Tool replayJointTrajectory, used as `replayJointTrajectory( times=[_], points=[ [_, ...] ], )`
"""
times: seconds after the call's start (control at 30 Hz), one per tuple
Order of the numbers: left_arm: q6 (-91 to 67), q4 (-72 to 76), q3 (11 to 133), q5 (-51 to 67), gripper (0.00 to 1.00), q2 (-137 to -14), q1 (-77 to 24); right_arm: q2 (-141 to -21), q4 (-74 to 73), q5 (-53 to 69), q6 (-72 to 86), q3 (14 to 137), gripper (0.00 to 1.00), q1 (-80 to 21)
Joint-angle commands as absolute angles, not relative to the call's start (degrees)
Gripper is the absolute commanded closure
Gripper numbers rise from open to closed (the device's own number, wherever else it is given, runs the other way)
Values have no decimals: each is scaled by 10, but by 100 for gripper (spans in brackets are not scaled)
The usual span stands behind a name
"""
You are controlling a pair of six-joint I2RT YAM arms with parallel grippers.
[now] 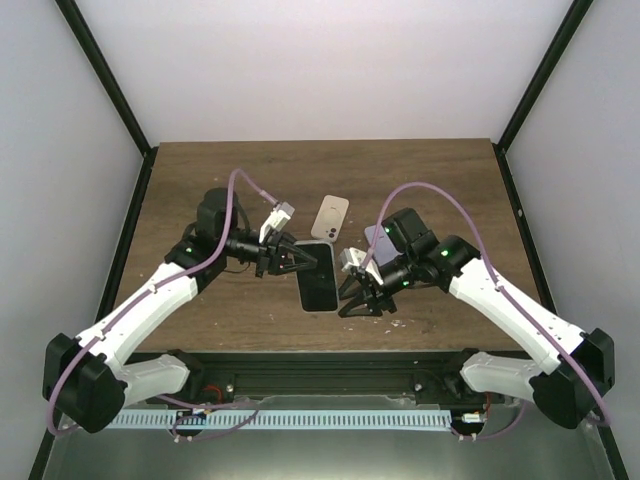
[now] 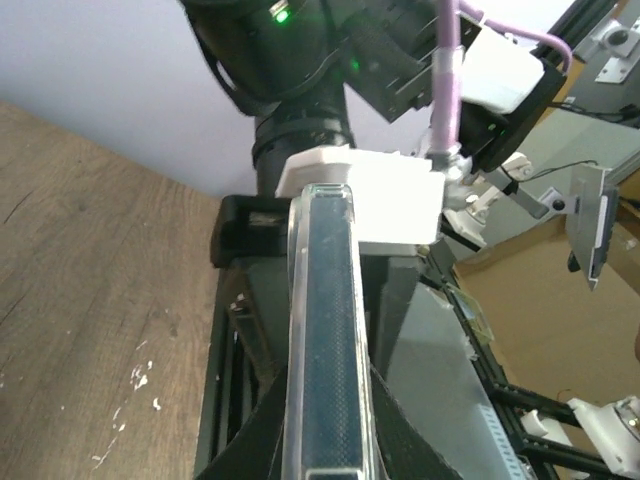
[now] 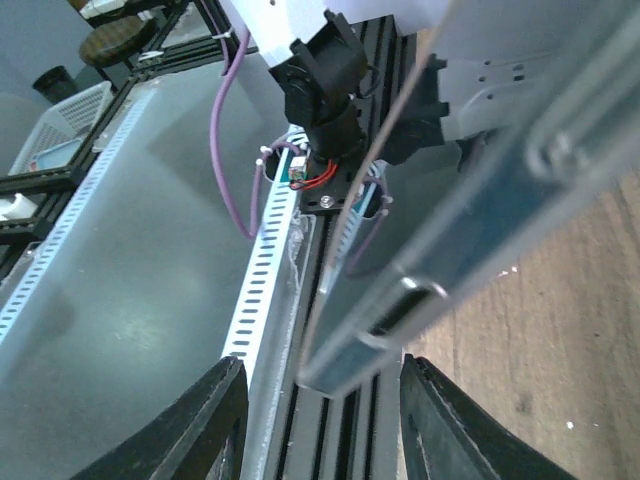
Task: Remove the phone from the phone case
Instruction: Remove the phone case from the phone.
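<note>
The phone (image 1: 318, 278), dark screen up, sits in a clear phone case at the table's middle. My left gripper (image 1: 297, 262) is shut on its upper left edge. In the left wrist view the phone (image 2: 332, 330) runs edge-on between the black fingers (image 2: 245, 425), with the clear case rim (image 2: 294, 330) along its left side. My right gripper (image 1: 360, 298) is at the phone's lower right edge. In the right wrist view its jaws (image 3: 320, 370) stand open, with the phone's corner (image 3: 400, 310) between them and touching neither finger.
A white phone-shaped item (image 1: 330, 217) lies behind the held phone, and a purple item (image 1: 376, 236) lies partly under the right arm. The table's front edge and a metal frame rail (image 3: 265, 290) are just below the right gripper.
</note>
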State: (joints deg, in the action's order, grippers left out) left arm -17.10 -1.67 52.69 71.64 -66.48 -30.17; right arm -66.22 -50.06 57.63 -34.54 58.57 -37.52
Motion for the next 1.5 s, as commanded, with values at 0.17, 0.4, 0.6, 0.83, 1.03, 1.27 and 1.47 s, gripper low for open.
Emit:
replayJointTrajectory(
  times=[0.17, 0.4, 0.6, 0.83, 1.03, 1.27, 1.47],
  points=[
    [-107, -10, 496, 704, 100, -628, -299, -635, -443, 600, -313, 542, 60, -395],
    [-145, 32, 489, 723, 100, -645, -298, -615, -410, 569, -299, 534, 65, -396],
    [-194, 80, 476, 705, 100, -649, -294, -621, -400, 558, -306, 536, 70, -399],
    [-220, 99, 471, 703, 100, -656, -293, -624, -389, 546, -318, 541, 78, -403],
    [-222, 92, 471, 704, 100, -660, -294, -631, -391, 539, -336, 544, 85, -406],
    [-249, 104, 475, 719, 100, -682, -294, -634, -397, 514, -359, 545, 87, -414],
    [-276, 130, 471, 735, 100, -694, -294, -634, -399, 484, -383, 548, 89, -418]
  ],
)
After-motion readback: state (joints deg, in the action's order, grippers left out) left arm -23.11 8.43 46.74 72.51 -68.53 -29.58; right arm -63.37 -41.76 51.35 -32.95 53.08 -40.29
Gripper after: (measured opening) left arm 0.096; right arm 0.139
